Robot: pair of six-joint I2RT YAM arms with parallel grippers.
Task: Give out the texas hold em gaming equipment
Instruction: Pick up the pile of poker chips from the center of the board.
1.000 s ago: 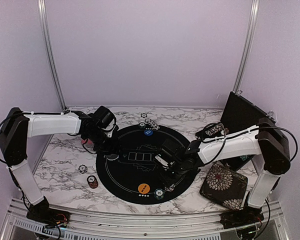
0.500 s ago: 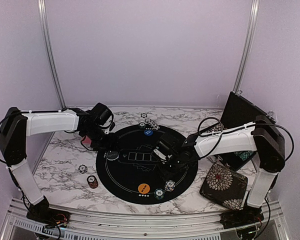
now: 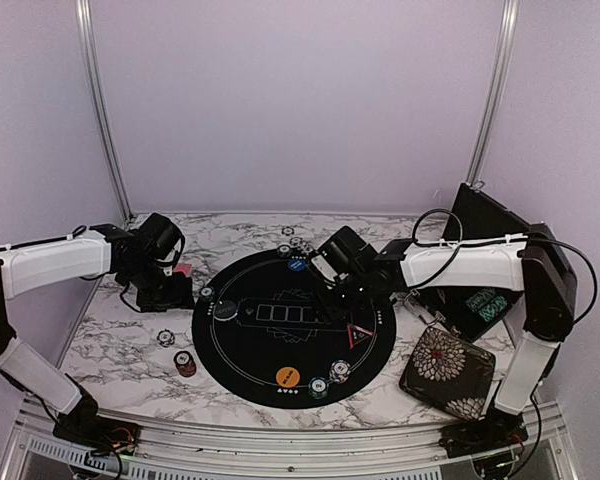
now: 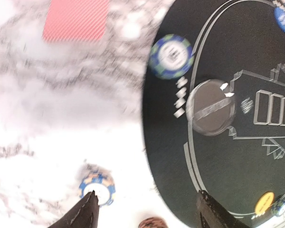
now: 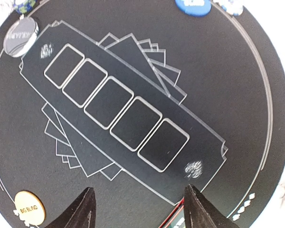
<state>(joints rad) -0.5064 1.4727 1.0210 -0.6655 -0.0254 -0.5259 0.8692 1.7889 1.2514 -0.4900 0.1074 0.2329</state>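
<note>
My left gripper (image 4: pixel 147 211) open, holding nothing, above marble table (image 3: pixel 120 335) beside black mat (image 3: pixel 270 350), my right gripper (image 5: pixel 137 206) open over mat, red-edged triangle (image 3: pixel 359 335) on mat's right side, pink-backed card (image 4: pixel 76 20) on marble left of mat

Mat (image 3: pixel 250 345) black, white outlines. Table (image 3: pixel 120 335) white marble, grey veins. Card (image 4: pixel 76 20) pink-red (fine striping). Orange disc (image 3: pixel 287 377), blue disc (image 3: pixel 297 266). Pouch (image 3: pixel 447 368) brown, white flowers.

A black mat (image 3: pixel 240 350) lies on the marble table (image 3: pixel 120 340); an orange disc (image 3: pixel 288 377) sits at its near edge; a red-edged triangle (image 3: pixel 359 335) lies on its right side; a flowered pouch (image 3: pixel 446 366) rests just beside it.
</note>
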